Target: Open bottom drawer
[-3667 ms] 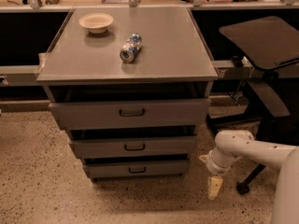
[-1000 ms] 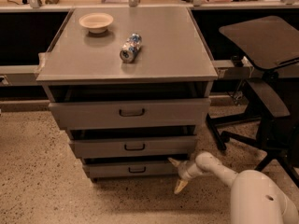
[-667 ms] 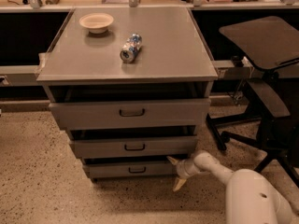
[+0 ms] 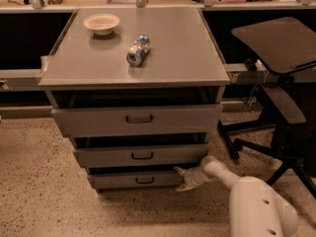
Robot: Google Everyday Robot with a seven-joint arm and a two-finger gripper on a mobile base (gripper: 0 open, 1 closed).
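Observation:
The bottom drawer (image 4: 118, 179) is the narrowest and lowest of three grey fronts, with a small dark bar handle (image 4: 144, 180) at its centre. A dark gap shows above its front. My gripper (image 4: 183, 178) is at the drawer's right end, level with its front, on the end of a white arm (image 4: 227, 177) that reaches in from the lower right. One fingertip (image 4: 178, 170) sits near the drawer's top right corner and the other fingertip (image 4: 181, 187) points left at the drawer's bottom edge, so the jaws stand apart. The gripper is right of the handle, not on it.
The mid-sized drawer (image 4: 142, 155) and the widest top drawer (image 4: 138, 119) sit above. A white bowl (image 4: 101, 23) and a can on its side (image 4: 138, 50) lie on the cabinet top (image 4: 182, 48). A dark office chair (image 4: 279, 83) stands to the right on the speckled floor.
The arm has swung from the right of the cabinet to the bottom drawer's right end. In the last second the gripper has edged slightly further left.

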